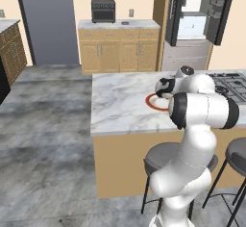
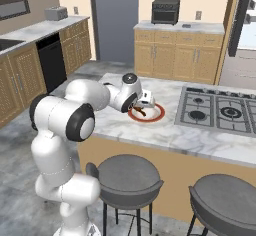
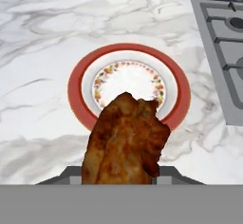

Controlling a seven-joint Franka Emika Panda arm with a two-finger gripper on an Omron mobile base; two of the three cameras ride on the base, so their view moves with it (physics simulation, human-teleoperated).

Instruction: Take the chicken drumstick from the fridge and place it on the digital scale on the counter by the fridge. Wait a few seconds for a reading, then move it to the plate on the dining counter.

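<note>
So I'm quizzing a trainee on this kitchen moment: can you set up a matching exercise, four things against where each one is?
Things:
1. reddish-brown glossy chicken drumstick
2. round white plate with a red-brown rim
3. grey gas cooktop
4. black knobbed toaster oven

Places:
A. on the far counter by the wall
B. set into the marble island top, beside the plate
C. held in the hand, over the plate
D. lying on the marble island top

Pairs: 1-C, 2-D, 3-B, 4-A

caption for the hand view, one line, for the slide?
Gripper holds the chicken drumstick above the red-rimmed plate on the marble dining counter, beside the cooktop.
</note>
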